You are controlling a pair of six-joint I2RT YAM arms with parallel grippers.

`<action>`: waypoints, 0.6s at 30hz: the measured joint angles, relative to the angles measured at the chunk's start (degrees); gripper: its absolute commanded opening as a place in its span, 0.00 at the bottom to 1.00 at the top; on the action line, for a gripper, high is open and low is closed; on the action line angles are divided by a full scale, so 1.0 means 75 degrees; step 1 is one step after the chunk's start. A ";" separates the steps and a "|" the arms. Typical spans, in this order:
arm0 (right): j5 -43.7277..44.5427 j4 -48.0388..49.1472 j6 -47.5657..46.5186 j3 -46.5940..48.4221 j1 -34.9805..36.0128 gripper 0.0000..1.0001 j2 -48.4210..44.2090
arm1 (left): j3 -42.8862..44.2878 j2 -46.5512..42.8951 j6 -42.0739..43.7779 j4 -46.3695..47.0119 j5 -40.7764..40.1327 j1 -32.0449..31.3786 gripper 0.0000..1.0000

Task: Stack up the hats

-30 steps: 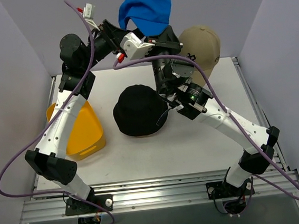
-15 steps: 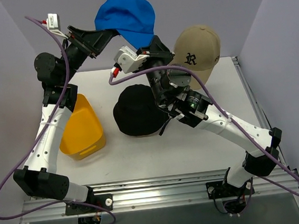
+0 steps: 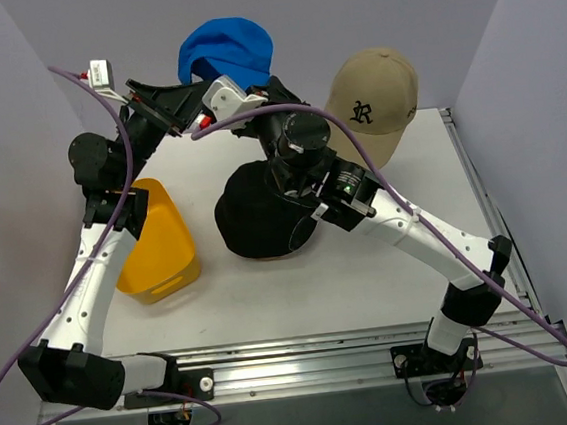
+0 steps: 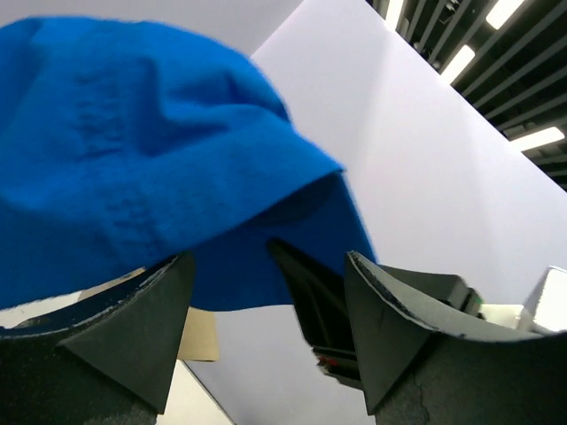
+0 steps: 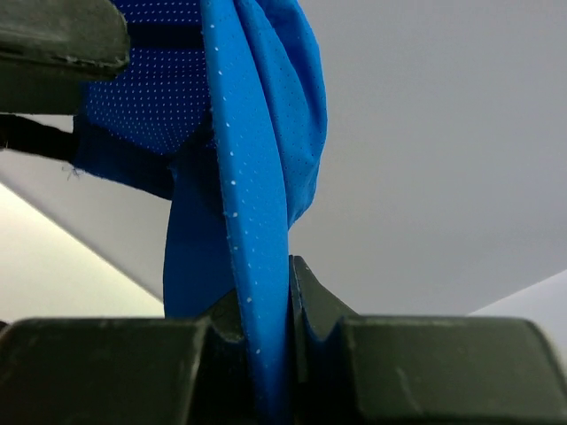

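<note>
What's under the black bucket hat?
Only a thin brownish edge of something shows under the near rim of the black bucket hat; the rest of it is hidden by the hat itself.

Robotics lab test cell. White table point(image 3: 371, 284) boxed on three sides by plain pale partition walls point(image 3: 445, 6); aluminium extrusion rail point(image 3: 309, 369) along its near edge; strip lights point(image 4: 460, 64) on a dark slatted ceiling overhead.

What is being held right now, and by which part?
The right tool pinches the blue cap by a fold of fabric at its edge. The left tool stands open by the cap, gripping nothing.
</note>
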 measured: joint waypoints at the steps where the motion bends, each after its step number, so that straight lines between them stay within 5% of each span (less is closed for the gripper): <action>1: -0.0003 -0.0160 0.0192 0.0093 -0.0003 0.00 0.0087 | -0.0157 -0.0166 0.0026 -0.0050 -0.0122 0.0003 0.77; 10: -0.0178 -0.1040 0.1413 0.0122 -0.0003 0.00 0.0300 | -0.0632 -0.0720 -0.0044 0.0020 -0.0816 0.0128 0.77; 18: -0.0396 -0.1134 0.1836 -0.0254 0.0000 0.00 0.0300 | -0.0697 -0.0009 -0.0452 0.0055 -0.0845 0.0140 0.77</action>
